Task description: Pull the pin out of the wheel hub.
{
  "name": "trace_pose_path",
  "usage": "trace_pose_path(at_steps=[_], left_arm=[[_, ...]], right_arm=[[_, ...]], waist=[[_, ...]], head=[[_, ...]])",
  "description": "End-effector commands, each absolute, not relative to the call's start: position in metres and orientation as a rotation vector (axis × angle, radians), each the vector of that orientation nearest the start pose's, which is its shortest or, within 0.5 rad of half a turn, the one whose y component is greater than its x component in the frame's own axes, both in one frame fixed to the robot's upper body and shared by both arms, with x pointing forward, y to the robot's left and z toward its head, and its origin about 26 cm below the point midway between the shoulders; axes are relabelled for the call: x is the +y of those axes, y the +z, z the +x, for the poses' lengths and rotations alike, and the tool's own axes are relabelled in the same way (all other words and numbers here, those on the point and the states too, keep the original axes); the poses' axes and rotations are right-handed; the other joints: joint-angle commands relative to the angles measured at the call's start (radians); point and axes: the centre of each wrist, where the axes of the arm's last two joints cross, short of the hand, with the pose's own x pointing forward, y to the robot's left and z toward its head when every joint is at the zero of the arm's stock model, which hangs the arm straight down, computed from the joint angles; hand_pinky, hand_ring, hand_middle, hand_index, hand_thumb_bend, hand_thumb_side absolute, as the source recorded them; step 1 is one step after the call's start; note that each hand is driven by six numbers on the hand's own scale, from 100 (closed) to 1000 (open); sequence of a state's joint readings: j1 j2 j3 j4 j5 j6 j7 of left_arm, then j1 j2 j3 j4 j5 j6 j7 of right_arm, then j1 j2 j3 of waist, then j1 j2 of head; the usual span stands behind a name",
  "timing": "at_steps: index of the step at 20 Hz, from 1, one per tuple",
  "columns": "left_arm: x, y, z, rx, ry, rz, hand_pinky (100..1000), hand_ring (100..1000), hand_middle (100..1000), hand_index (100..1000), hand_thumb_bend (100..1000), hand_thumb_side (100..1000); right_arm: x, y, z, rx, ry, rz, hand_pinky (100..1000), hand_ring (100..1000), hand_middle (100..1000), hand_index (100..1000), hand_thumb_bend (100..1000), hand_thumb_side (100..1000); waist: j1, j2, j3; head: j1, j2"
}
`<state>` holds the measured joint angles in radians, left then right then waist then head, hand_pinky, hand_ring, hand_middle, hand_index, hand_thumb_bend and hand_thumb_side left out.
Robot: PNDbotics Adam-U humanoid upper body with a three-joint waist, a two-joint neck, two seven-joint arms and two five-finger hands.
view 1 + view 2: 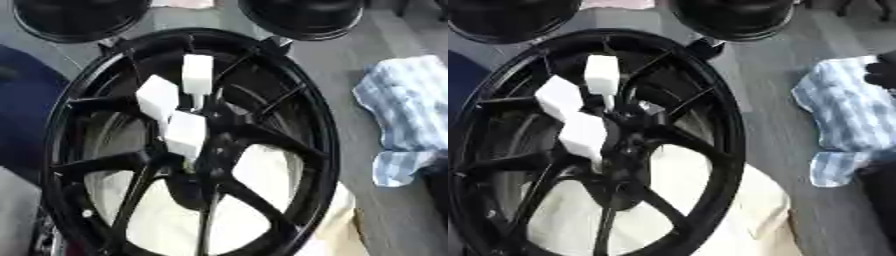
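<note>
My left hand shows in neither view. Of my right hand (883, 72) I may be seeing only a dark knobbly shape at the 3 o'clock edge of the right eye view, lying over a blue striped cloth (407, 110). I cannot tell whether it is open or closed, and it holds nothing that I can see. It is well apart from the work.

From there toward 9 o'clock stands the black wheel (324, 130), filling the middle of the view and resting on a cream cloth (262, 170) that shows through its spokes. The hub (197, 167) sits just below the wheel's centre. Clustered above and to the left of it, between 9 and 11 o'clock from the hub, are three white blocks (198, 74). The top one has a thin pale stem running down toward the hub, so I take the blocks for pin heads. None is out yet. Two black round things (302, 15) lie beyond the wheel at 12 o'clock.

My worries are these. The blocks nearly touch, so a reach from 3 o'clock could close on two at once or knock a neighbour. A pull off the stem's line could bind the pin. The wheel may slide or rock on the soft cloth and come along with the pull.
</note>
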<state>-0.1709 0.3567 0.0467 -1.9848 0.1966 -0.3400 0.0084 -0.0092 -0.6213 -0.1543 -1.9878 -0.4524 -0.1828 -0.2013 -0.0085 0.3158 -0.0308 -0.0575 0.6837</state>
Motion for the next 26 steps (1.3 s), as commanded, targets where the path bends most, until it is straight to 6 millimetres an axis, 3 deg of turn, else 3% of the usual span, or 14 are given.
trace_pose_path(at_steps=[1,14,15,21,26], left_arm=[[0.291,0.178,0.286,-2.501,-0.275,0.021,866,679,597,757,100,705],[0.292,0.177,0.285,-2.491,-0.294,0.042,866,677,598,757,100,705],[0.292,0.176,0.285,-2.488,-0.305,0.043,865,673,598,761,100,673],[0.308,0.175,0.278,-2.459,-0.66,0.128,864,678,603,771,100,612],[0.322,0.188,0.276,-2.424,-1.008,0.213,864,703,622,784,100,588]], right_arm=[[-0.365,0.186,0.259,-2.226,0.056,-0.205,726,700,640,542,392,358],[-0.362,0.183,0.259,-2.203,0.067,-0.224,728,706,646,546,394,361],[-0.362,0.183,0.259,-2.203,0.07,-0.227,728,705,646,545,394,361],[-0.366,0.182,0.256,-2.197,0.098,-0.259,728,704,643,544,394,362],[-0.368,0.181,0.254,-2.188,0.117,-0.279,728,704,642,543,392,363]], waist=[[0.0,-0.01,-0.003],[0.007,-0.006,-0.008],[0.011,-0.006,-0.008],[0.036,-0.007,-0.015],[0.046,-0.01,-0.02]], head=[[0.005,-0.016],[0.019,-0.014],[0.012,-0.017],[-0.021,-0.034],[-0.031,-0.04]])
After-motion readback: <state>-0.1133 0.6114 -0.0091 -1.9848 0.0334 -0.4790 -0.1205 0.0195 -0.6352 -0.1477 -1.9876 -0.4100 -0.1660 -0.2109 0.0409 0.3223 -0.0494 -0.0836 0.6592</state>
